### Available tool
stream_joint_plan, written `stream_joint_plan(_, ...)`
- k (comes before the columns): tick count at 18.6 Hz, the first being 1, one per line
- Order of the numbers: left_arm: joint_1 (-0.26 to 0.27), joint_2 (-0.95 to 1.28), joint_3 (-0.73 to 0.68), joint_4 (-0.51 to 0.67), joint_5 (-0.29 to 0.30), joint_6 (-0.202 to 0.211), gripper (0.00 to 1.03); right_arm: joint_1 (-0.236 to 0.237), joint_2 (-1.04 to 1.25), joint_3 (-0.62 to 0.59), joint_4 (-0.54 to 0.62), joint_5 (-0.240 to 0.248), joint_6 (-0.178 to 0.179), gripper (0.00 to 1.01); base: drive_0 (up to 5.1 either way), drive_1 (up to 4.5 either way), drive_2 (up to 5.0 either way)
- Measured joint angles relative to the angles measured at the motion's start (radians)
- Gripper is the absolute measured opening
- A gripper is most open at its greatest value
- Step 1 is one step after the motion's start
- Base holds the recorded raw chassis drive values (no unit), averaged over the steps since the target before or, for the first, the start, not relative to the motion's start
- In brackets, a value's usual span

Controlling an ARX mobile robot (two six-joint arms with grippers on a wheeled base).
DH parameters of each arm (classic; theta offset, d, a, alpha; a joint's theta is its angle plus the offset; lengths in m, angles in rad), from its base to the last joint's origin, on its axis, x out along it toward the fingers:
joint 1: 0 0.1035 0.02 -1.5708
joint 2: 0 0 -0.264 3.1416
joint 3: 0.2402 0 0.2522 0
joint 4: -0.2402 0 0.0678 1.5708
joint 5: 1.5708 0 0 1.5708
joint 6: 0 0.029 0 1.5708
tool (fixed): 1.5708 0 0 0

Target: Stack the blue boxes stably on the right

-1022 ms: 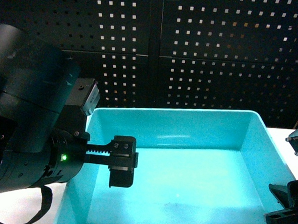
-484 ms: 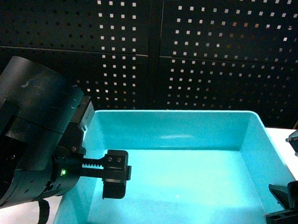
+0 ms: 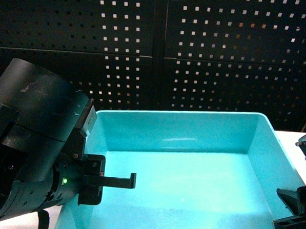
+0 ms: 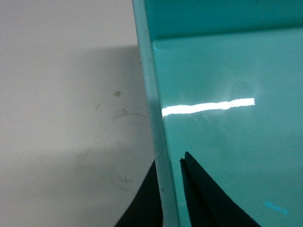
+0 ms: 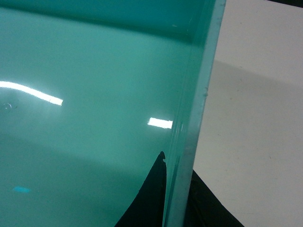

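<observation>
One turquoise tub [image 3: 190, 188] is in view, open side up, filling the lower middle of the head view on a pale tabletop [image 4: 66, 118]; only this one blue box shows, and its smooth floor carries bright streaks of reflected light.

Two grippers flank it. The left gripper [image 4: 168, 194] straddles the tub's left wall: in the left wrist view one dark finger lies outside the rim and the other [image 4: 203, 198] inside, both close against the thin wall, so the fingers are closing on the tub. The right gripper [image 5: 177, 194] stands likewise at the right wall, one finger [image 5: 149, 194] inside and one outside, pressed to either face of the rim, grasping it.

In the head view the bulky dark left arm [image 3: 33, 149] shows one small green light, and the right arm's black parts sit at the tub's lower right edge. Behind stands a black perforated panel [image 3: 207, 50].
</observation>
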Motion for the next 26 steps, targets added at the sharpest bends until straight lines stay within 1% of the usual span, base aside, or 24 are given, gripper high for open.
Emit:
stream_joint_plan(1,0.0,-0.003,-0.003,-0.003,-0.008,-0.003,0.04,0.0,0.0,0.0,0.001,0.0,0.0,0.07,0.0,0.0,0.0)
stream_joint_plan(2,0.0,-0.006,-0.004,0.0,-0.008,-0.02,0.02,0.0,0.0,-0.001,0.002,0.001,0.0,0.07,0.0,0.0,0.0)
stream_joint_plan(6,0.008,0.005,-0.011,0.029,-0.013,-0.035,0.02,0.001,0.0,-0.002,0.008,0.0,0.0,0.07,0.0,0.0,0.0)
stream_joint_plan(9,0.014,0.011,-0.019,0.055,-0.012,-0.036,0.02,-0.003,-0.006,-0.002,0.002,-0.002,0.001,0.07,0.0,0.0,0.0)
stream_joint_plan(11,0.014,0.009,-0.022,0.063,-0.009,-0.032,0.02,-0.009,-0.02,0.002,-0.024,-0.009,0.005,0.07,0.0,0.0,0.0)
stream_joint_plan(14,0.019,-0.003,-0.022,0.051,-0.01,-0.017,0.02,-0.014,-0.063,0.021,-0.066,-0.012,0.013,0.07,0.0,0.0,0.0)
stream_joint_plan(17,0.019,-0.037,-0.021,0.043,-0.012,0.001,0.02,-0.015,-0.116,0.056,-0.101,-0.013,-0.005,0.07,0.0,0.0,0.0)
stream_joint_plan(19,0.021,-0.078,-0.013,0.04,-0.022,0.011,0.02,-0.018,-0.159,0.084,-0.126,-0.016,-0.008,0.07,0.0,0.0,0.0)
stream_joint_plan(24,0.026,-0.17,0.008,0.038,-0.046,0.057,0.02,-0.021,-0.244,0.15,-0.172,-0.024,-0.018,0.07,0.0,0.0,0.0)
stream_joint_plan(25,0.025,-0.194,0.011,0.038,-0.051,0.073,0.02,-0.021,-0.258,0.16,-0.181,-0.027,-0.018,0.07,0.0,0.0,0.0)
stream_joint_plan(26,0.026,-0.211,0.017,0.033,-0.053,0.078,0.02,-0.023,-0.276,0.173,-0.189,-0.03,-0.018,0.07,0.0,0.0,0.0)
